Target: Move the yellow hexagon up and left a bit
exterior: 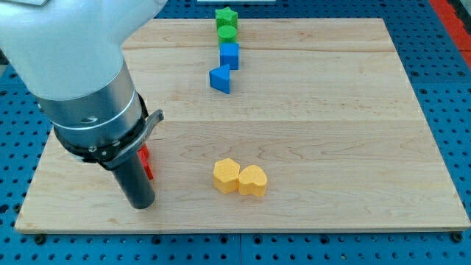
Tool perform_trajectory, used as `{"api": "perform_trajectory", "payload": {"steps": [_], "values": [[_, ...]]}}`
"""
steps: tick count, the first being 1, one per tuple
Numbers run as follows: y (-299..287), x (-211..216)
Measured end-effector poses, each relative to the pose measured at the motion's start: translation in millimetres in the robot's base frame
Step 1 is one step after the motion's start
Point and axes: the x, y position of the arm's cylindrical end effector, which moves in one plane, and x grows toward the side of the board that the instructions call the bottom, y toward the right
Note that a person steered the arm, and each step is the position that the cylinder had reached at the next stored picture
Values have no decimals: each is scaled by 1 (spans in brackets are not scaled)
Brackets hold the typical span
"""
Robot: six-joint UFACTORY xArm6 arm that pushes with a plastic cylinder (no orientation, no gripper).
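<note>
The yellow hexagon [226,175] lies on the wooden board [331,118] at the lower middle. It touches a yellow heart [252,180] on its right. My tip [140,207] is at the lower left of the board, well to the left of the hexagon and a little lower. A red block [146,162] sits right beside the rod, partly hidden by it; its shape cannot be made out.
Near the view's top a column of blocks runs downward: a green star [226,15], a green cylinder [227,32], a blue cube [229,55] and a blue triangle [220,79]. The arm's large body [81,81] covers the board's upper left.
</note>
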Motion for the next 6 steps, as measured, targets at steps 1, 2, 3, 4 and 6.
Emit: {"api": "perform_trajectory", "payload": {"steps": [1,2,3,4,6], "values": [[-6,-11],[-2,-12],[43,-12],[60,5],[138,12]]}}
